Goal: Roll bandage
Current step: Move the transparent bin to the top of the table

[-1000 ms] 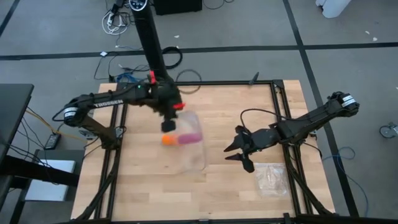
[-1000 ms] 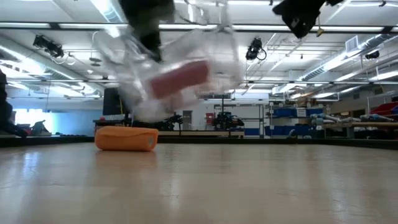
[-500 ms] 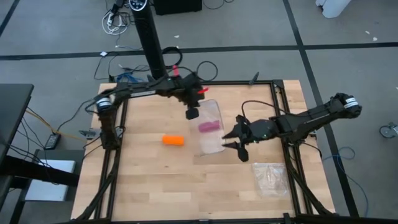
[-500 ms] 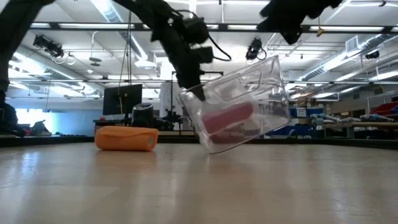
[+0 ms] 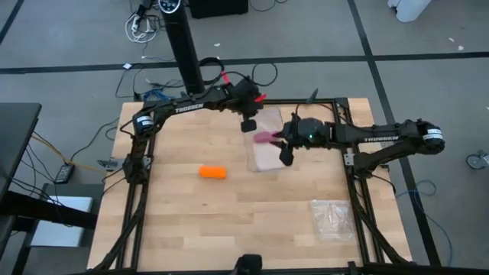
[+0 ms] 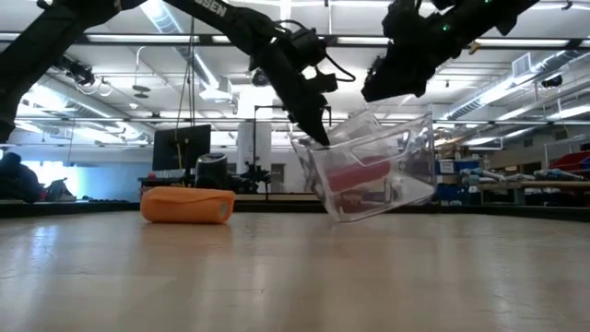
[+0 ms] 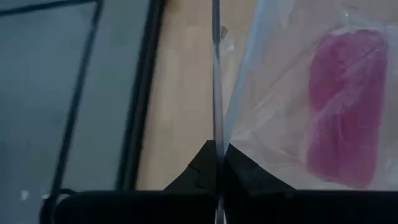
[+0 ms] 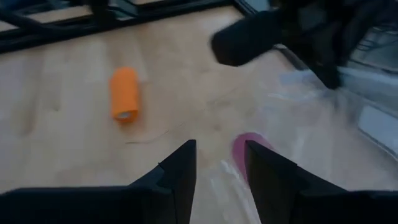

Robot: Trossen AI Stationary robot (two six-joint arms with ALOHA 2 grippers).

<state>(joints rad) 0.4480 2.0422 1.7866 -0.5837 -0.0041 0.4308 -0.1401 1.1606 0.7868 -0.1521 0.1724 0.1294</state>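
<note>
The orange bandage is a compact roll lying on its side on the wooden table, left of centre. It also shows in the low view and the right wrist view, and no gripper touches it. My left gripper is shut on a clear plastic bag with a pink bundle inside, at the far middle. My right gripper is open just above the bag's right part. I see no touch. My left gripper pinches the clear bag's thin upper edge between its two fingers, near one corner. The fingers come slanting down from above. The bag hangs tilted below them, with its lower end on the table and the pink bundle inside.
A second clear plastic bag lies flat near the table's front right corner. A black metal frame runs along the table's edges. Bare wood lies around the orange roll and along the near side.
My left gripper has carried the clear bag from above the orange roll toward the table's right and far edge and lowered it until its bottom rests on the table. The roll has stayed put. My right gripper has moved toward the far edge and left, over the bag.
</note>
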